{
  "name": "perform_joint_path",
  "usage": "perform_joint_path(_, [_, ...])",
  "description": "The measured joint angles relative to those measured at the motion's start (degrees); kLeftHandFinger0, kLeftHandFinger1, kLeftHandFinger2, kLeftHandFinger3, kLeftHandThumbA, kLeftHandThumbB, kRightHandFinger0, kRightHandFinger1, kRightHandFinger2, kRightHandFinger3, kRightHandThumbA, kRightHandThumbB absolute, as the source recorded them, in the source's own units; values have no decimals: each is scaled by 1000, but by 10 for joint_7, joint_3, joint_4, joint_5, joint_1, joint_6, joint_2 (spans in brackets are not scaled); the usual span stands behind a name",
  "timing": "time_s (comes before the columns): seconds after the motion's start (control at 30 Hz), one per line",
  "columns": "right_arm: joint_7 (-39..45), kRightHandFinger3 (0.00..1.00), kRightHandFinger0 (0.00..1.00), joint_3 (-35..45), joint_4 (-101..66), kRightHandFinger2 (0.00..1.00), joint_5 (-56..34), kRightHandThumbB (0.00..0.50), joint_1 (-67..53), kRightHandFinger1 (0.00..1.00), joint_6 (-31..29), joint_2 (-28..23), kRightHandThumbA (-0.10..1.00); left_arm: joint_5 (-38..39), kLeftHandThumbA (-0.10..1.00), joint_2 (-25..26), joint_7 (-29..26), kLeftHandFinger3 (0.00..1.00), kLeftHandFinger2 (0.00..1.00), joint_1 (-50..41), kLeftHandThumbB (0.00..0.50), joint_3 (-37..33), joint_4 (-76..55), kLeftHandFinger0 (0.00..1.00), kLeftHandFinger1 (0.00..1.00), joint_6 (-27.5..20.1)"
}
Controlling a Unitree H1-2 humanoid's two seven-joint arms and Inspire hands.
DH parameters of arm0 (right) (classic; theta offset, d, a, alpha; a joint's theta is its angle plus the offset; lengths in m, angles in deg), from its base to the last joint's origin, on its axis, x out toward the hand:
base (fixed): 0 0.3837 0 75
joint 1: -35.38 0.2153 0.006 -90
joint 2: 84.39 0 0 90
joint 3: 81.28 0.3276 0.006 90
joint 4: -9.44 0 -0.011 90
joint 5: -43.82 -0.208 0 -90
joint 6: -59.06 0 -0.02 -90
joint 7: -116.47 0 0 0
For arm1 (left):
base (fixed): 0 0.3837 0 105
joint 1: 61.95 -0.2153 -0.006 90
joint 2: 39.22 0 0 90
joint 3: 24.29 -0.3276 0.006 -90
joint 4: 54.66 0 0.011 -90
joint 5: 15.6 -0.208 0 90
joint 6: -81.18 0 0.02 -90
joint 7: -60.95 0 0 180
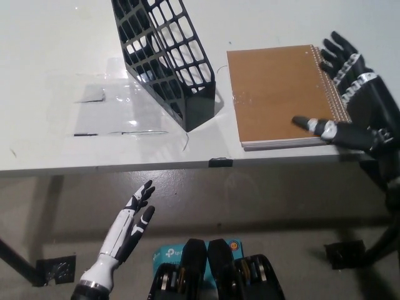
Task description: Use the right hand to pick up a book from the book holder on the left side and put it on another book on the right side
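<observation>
A black mesh book holder [167, 57] stands tilted on the white table [62, 144], left of centre; I see no book inside it. To its right lies a stack of brown spiral-bound books [281, 94], flat, spirals on the right edge. My black right hand [353, 103] is open over the stack's right edge, fingers spread, one finger lying across the lower right corner. It holds nothing. My white left hand [125, 234] rests open below the table's front edge at the lower left.
A clear plastic sheet [106, 106] lies on the table left of the holder. The table's front edge runs across the middle of the picture, with grey floor below. A blue box [172, 255] sits on the floor.
</observation>
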Motion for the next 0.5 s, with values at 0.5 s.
perform_joint_path(0.5, [2,1000,1000,-100,18,1000,69,211,-97,1000,-62,44,956,14,1000,14,0,1000,1000,26,137,16,-3,1000,1000,-3])
